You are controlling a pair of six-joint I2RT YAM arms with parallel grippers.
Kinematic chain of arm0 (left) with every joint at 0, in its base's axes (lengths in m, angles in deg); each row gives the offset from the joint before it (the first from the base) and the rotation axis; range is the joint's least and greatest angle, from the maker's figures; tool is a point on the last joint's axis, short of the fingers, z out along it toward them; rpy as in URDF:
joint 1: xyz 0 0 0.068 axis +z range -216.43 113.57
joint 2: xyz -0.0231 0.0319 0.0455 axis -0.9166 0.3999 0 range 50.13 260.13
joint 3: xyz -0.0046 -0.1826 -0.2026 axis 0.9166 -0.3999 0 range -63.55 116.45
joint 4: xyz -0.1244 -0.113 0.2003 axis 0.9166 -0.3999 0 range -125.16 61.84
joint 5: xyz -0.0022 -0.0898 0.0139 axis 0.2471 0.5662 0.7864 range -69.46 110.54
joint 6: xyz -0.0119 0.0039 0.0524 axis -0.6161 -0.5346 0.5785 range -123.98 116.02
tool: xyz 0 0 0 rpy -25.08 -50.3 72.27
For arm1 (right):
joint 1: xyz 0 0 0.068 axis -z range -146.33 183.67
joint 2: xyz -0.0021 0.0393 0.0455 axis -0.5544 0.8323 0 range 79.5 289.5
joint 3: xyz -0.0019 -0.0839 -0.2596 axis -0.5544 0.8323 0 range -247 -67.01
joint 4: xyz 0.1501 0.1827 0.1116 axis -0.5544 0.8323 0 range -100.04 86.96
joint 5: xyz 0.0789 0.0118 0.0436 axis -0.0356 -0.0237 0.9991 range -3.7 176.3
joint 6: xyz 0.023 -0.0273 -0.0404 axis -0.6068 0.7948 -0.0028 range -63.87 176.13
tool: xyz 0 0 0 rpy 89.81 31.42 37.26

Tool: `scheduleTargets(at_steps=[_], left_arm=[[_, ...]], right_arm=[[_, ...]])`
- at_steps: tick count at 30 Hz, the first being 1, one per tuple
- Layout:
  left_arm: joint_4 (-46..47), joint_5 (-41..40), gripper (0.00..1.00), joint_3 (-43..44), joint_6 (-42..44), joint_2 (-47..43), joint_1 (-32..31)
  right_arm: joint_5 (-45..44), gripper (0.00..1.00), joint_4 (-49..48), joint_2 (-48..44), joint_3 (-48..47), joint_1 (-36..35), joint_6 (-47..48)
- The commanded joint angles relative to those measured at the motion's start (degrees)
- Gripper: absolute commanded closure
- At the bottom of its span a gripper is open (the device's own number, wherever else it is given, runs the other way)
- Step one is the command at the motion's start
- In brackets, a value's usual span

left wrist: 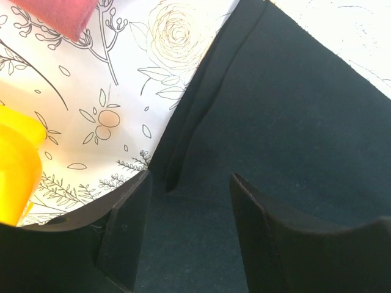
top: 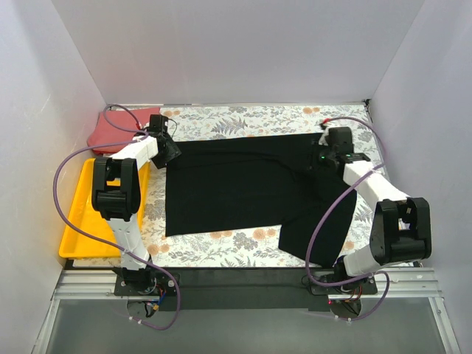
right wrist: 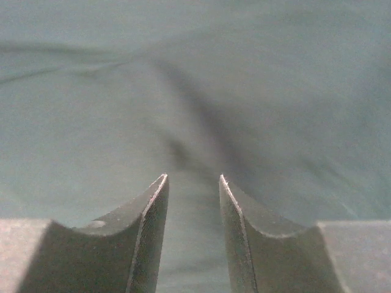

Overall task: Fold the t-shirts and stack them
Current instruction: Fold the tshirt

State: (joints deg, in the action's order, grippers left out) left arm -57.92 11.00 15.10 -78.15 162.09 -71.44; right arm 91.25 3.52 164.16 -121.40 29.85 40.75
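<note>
The black t-shirt point(top: 243, 188) lies spread flat on the floral cloth, one sleeve hanging toward the front right. The coral-red t-shirt point(top: 110, 136) lies bunched at the far left back; a corner of the coral-red t-shirt point(left wrist: 61, 15) shows in the left wrist view. My left gripper point(top: 169, 152) is down at the black shirt's far left corner. The left gripper point(left wrist: 190, 177) is open, its fingers straddling the black t-shirt's edge. My right gripper point(top: 322, 157) is at the far right corner. The right gripper point(right wrist: 192, 178) is open over flat black t-shirt cloth point(right wrist: 195, 91).
A yellow tray point(top: 81, 236) sits along the left edge of the table, and the yellow tray point(left wrist: 15, 165) shows beside my left finger. The floral cloth point(top: 243, 122) covers the tabletop. White walls close in the left, back and right sides.
</note>
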Motion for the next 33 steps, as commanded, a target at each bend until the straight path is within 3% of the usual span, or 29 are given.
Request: scheduleTargets(at_steps=[1, 8, 33], left_arm=[[0.84, 0.22, 0.48, 0.36, -0.36, -1.84, -0.17], [0.84, 0.31, 0.51, 1.15, -0.01, -1.04, -0.17], [0.84, 0.58, 0.52, 1.15, 1.05, -1.83, -0.17]], right_arm=[[-1.87, 0.56, -0.03, -0.03, -3.88, -8.21, 10.09], [-4.68, 0.64, 0.59, 7.17, -6.69, -14.11, 14.32], [-15.67, 0.66, 2.17, 17.20, -9.33, -18.51, 15.20]])
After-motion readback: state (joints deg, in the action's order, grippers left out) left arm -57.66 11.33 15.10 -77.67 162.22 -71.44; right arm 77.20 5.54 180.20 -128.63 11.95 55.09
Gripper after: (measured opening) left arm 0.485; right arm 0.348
